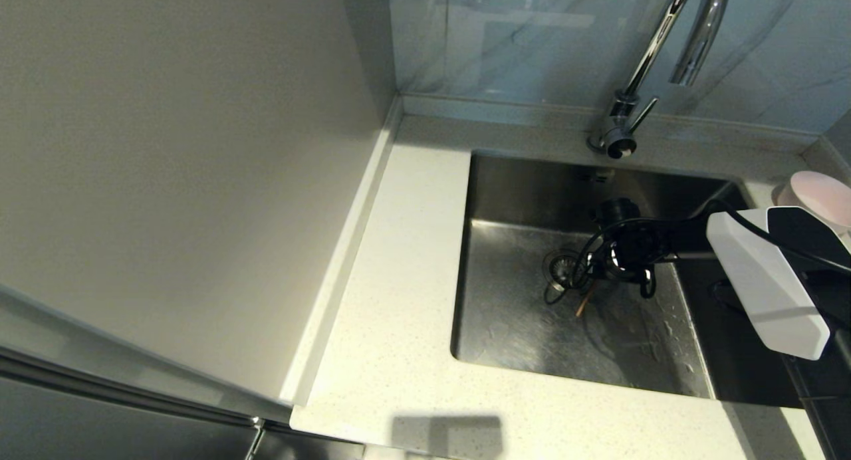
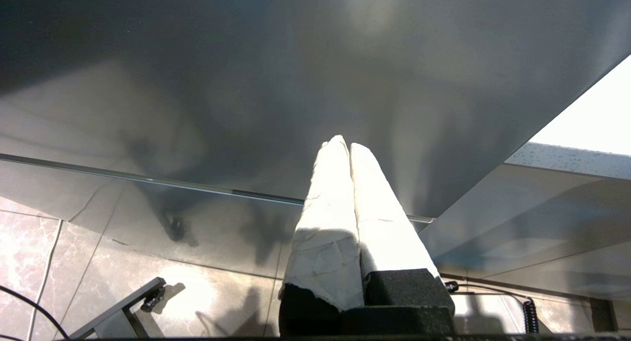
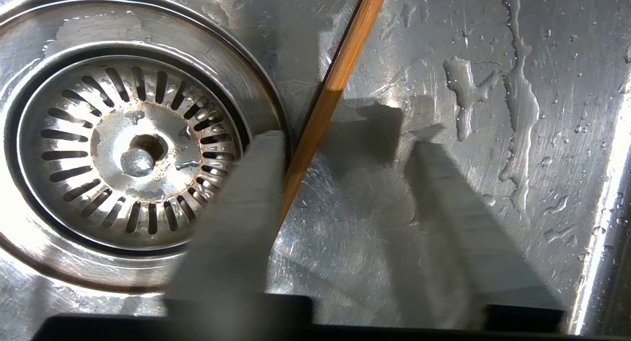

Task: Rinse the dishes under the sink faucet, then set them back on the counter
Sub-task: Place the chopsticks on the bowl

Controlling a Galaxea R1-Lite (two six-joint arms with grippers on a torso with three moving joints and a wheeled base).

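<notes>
Wet steel sink [image 3: 493, 60], thin orange-brown wooden chopstick [image 3: 335, 85] beside drain [image 3: 133, 153]

A thin brown wooden chopstick [image 3: 329, 97] lies flat on the wet floor of the brushed stainless-steel sink [image 1: 505, 327], just beside the round strainer drain [image 3: 133, 153], centre of the head view. A pale pink bowl [image 1: 821, 197] sits on the off-white speckled bench [image 1: 399, 260] at right edge, to the right of the chrome gooseneck faucet [image 1: 655, 48].
</notes>
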